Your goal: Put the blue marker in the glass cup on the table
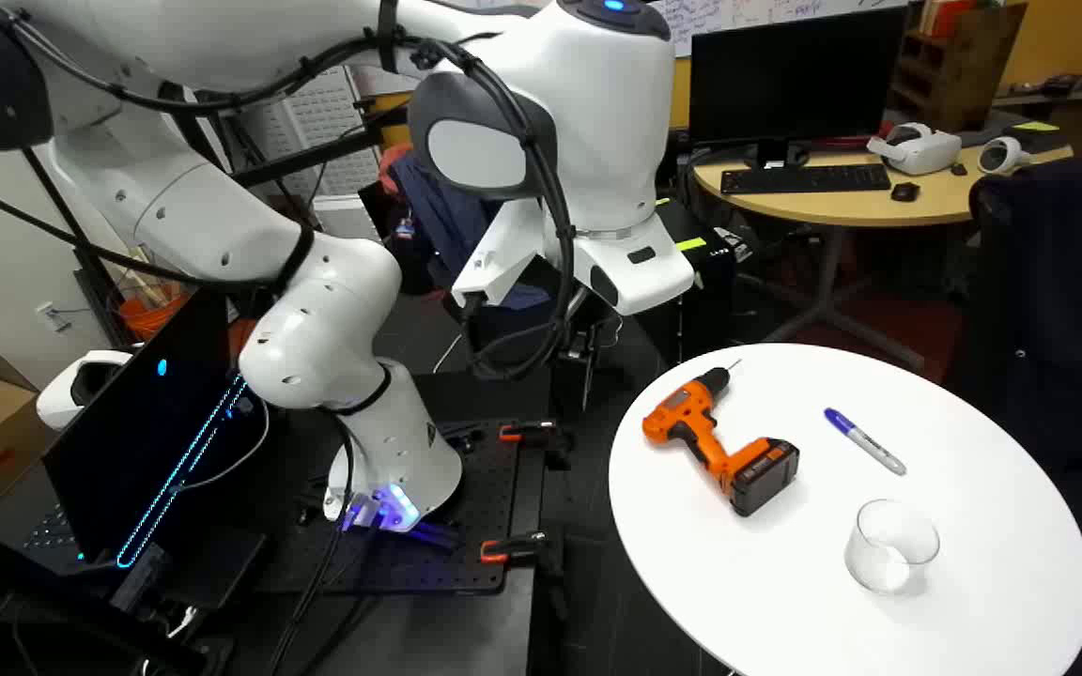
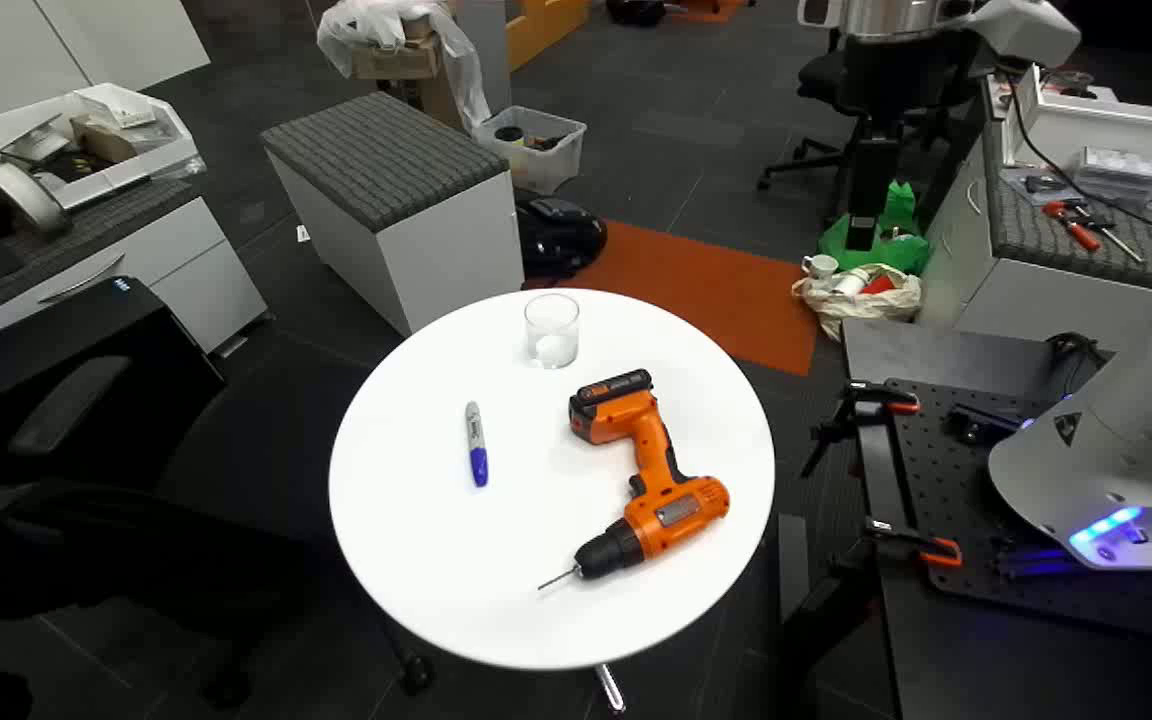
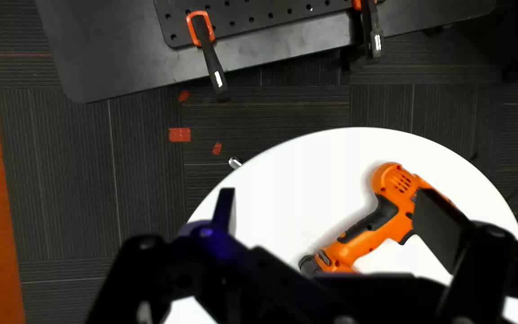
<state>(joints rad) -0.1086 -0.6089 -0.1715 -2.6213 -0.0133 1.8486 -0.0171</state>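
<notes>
Marker [image 1: 865, 440] lay on table [image 1: 1001, 526], out of cup [image 1: 891, 546]

Blue-capped, lay flat, apart fr. cup; cup stood upright nr table edge. Drill [image 1: 714, 454] lay on its side nr both, touching neither. Gripper [image 3: 325, 193] was up off table, fingers [image 3: 439, 230] spread w/ wide gap btwn.

In an exterior view, the white arm [image 1: 231, 221] rises from its base [image 1: 414, 451], leans toward the frame's left edge, bends, and runs along the top to the wrist [image 1: 597, 141], which points downward. The gripper [image 3: 326, 204] hangs beneath it, and the wrist view shows its two dark fingers [image 3: 439, 229] spread wide apart, with their lower parts blurred.
</notes>
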